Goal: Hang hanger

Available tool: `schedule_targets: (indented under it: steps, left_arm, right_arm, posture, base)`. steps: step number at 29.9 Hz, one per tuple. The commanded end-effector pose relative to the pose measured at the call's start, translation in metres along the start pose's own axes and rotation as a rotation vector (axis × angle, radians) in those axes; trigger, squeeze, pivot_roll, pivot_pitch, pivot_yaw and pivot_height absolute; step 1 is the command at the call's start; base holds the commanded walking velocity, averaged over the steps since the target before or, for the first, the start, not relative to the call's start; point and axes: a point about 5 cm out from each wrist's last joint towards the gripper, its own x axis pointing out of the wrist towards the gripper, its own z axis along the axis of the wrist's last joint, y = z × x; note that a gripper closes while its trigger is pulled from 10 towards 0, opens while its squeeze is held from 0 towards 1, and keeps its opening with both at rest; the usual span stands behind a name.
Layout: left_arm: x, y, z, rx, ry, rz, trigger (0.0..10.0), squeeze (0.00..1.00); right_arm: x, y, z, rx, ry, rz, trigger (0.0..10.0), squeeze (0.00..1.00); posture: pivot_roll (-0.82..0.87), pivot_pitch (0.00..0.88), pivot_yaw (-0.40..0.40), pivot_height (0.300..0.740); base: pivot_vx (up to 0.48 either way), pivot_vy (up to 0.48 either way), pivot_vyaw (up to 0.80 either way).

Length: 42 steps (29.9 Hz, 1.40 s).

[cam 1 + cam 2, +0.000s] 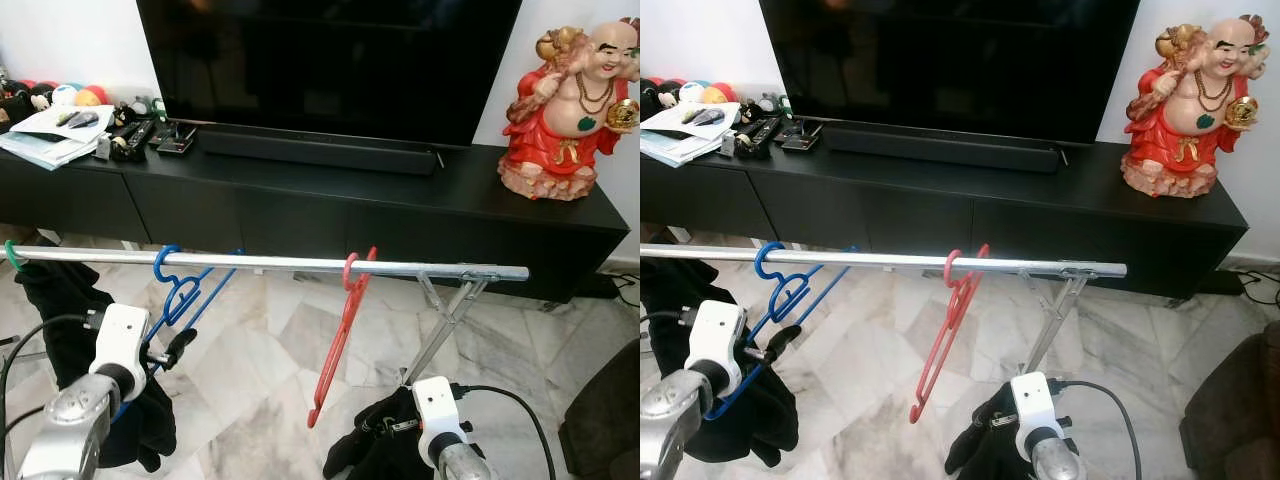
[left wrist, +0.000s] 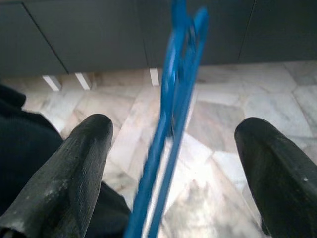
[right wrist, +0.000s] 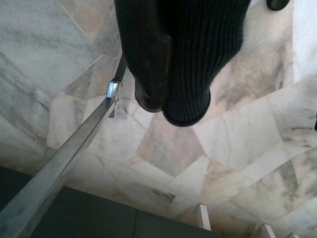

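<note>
A silver metal clothes rail (image 1: 270, 262) spans the scene in front of a long black TV cabinet (image 1: 330, 205). A blue plastic hanger (image 1: 180, 290) hooks over the rail toward its left end; a red plastic hanger (image 1: 340, 335) hangs near the rail's middle, tilted. The left gripper (image 2: 171, 163) sits just below the rail — its fingers (image 2: 74, 173) spread apart either side of the blue hanger, not touching it. The right gripper (image 3: 168, 64) hangs below the rail's right end, clamped on a black knitted cloth (image 3: 198, 54).
</note>
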Motion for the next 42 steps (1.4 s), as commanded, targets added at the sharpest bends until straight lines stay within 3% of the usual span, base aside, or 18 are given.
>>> schedule_targets:
  steps: [1, 8, 16, 24, 25, 26, 27, 28, 42]
  left_arm:
    - [0.003, 0.001, 0.002, 0.013, 0.009, 0.001, 10.0, 0.00]
    - [0.008, -0.007, 0.004, 0.005, 0.036, -0.096, 10.0, 0.00]
    - [0.014, 0.010, 0.002, -0.030, 0.049, 0.063, 10.0, 0.00]
    - [0.019, 0.010, 0.006, -0.080, 0.019, 0.116, 10.0, 0.00]
    - [0.020, 0.007, 0.006, -0.088, 0.013, 0.116, 8.0, 0.00]
    - [0.021, 0.005, 0.006, -0.091, 0.012, 0.113, 0.6, 0.00]
    - [0.021, 0.005, 0.006, -0.091, 0.012, 0.113, 0.6, 0.00]
    - [0.022, 0.002, 0.005, -0.091, 0.012, 0.110, 0.0, 0.00]
    - [0.026, -0.003, 0.001, -0.087, 0.017, 0.137, 0.0, 0.00]
  right_arm:
    - [0.000, -0.001, 0.000, -0.001, -0.002, 0.000, 10.0, 0.00]
    - [0.000, -0.001, 0.000, -0.002, -0.003, 0.001, 10.0, 0.00]
    - [0.000, 0.001, 0.000, 0.000, -0.003, 0.006, 10.0, 0.00]
    - [-0.001, 0.001, -0.001, -0.001, 0.000, 0.004, 10.0, 0.00]
    - [-0.001, 0.001, -0.001, 0.000, 0.001, 0.005, 10.0, 0.00]
    - [-0.001, 0.001, -0.001, 0.000, 0.001, 0.004, 10.0, 0.00]
    - [-0.001, 0.001, -0.001, 0.000, 0.001, 0.004, 10.0, 0.00]
    - [-0.001, 0.001, -0.002, 0.001, 0.001, 0.005, 10.0, 0.00]
    - [-0.001, 0.002, -0.002, 0.002, 0.002, 0.003, 10.0, 0.00]
  posture:
    - [0.02, 0.100, 0.001, 0.740]
    - [0.02, 0.101, -0.001, 0.740]
    - [0.02, 0.098, 0.000, 0.740]
    - [0.02, 0.099, 0.000, 0.740]
    - [0.02, 0.099, 0.001, 0.740]
    - [0.02, 0.098, 0.001, 0.740]
    - [0.02, 0.098, 0.001, 0.740]
    - [0.01, 0.097, 0.002, 0.740]
    - [0.01, 0.091, 0.007, 0.740]
  base:
    - [0.000, 0.000, 0.00]
    - [0.000, 0.000, 0.00]
    - [0.000, 0.000, 0.00]
    - [0.000, 0.000, 0.00]
    - [0.000, 0.000, 0.00]
    - [0.000, 0.000, 0.00]
    - [0.000, 0.000, 0.00]
    - [0.000, 0.000, 0.00]
    - [0.000, 0.000, 0.00]
